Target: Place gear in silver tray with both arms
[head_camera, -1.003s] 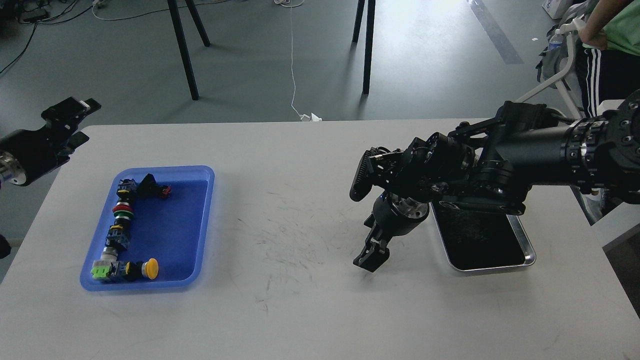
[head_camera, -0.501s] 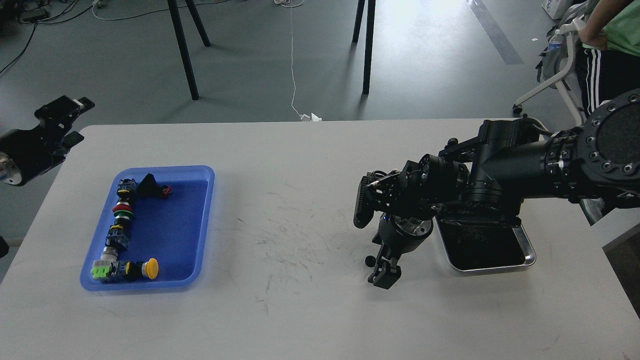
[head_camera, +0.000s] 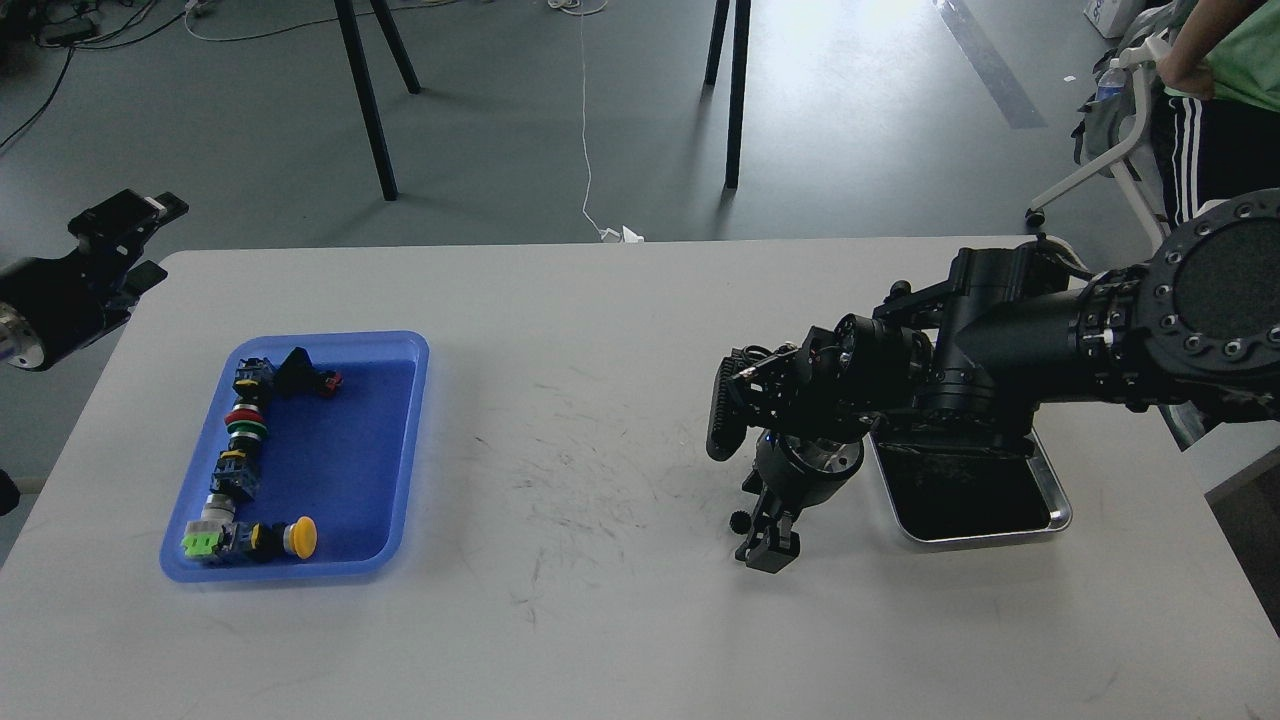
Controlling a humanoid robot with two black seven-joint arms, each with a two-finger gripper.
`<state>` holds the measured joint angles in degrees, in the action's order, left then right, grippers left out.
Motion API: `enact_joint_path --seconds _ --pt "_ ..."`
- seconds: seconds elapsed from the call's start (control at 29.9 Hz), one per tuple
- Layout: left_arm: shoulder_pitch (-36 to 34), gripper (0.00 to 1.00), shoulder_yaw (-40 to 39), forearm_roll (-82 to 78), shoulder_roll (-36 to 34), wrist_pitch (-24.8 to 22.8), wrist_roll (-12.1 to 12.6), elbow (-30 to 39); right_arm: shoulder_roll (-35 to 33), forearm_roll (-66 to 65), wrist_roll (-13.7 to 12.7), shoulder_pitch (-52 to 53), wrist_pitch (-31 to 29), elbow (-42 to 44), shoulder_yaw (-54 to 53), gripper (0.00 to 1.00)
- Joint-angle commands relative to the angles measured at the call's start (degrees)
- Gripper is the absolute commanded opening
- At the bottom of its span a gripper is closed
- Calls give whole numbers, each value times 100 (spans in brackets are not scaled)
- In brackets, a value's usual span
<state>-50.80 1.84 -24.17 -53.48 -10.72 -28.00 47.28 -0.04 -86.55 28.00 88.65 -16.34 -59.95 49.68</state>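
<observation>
Reaching down: right tool (head_camera: 768, 550) over table (head_camera: 600, 620)

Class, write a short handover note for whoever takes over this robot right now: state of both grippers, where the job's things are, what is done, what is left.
Right gripper: pointing down at the table, just left of the silver tray; whether it is open or shut cannot be told.
Left gripper: raised off the table's far-left corner, nothing visibly held.
Blue tray: on the left, parts lined along its left and near sides.
Done: nothing visible in the silver tray's exposed part.
Left: get the gear into the silver tray.
</observation>
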Motion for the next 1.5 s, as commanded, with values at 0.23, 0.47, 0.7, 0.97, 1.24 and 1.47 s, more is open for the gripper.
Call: enact_joint_path --seconds 0.23,0.47,0.7,0.97,1.24,1.47 --pt "44 98 -88 0 -39 -27 0 0 4 6 0 38 -1 0 -20 66" --pt "79 98 -96 0 -57 -27 0 9 4 -11 0 -14 -1 27 -20 48" --pt "97 98 -123 0 -57 -18 0 0 4 -11 0 -6 -1 27 -20 33" --pt "123 98 -132 0 -57 -18 0 0 4 -11 0 21 -1 36 -20 22" --pt "123 98 -132 0 -57 -18 0 9 4 -11 0 65 -1 27 -20 10" --pt "132 98 -132 0 -48 -9 0 9 4 6 0 196 8 0 -204 7"
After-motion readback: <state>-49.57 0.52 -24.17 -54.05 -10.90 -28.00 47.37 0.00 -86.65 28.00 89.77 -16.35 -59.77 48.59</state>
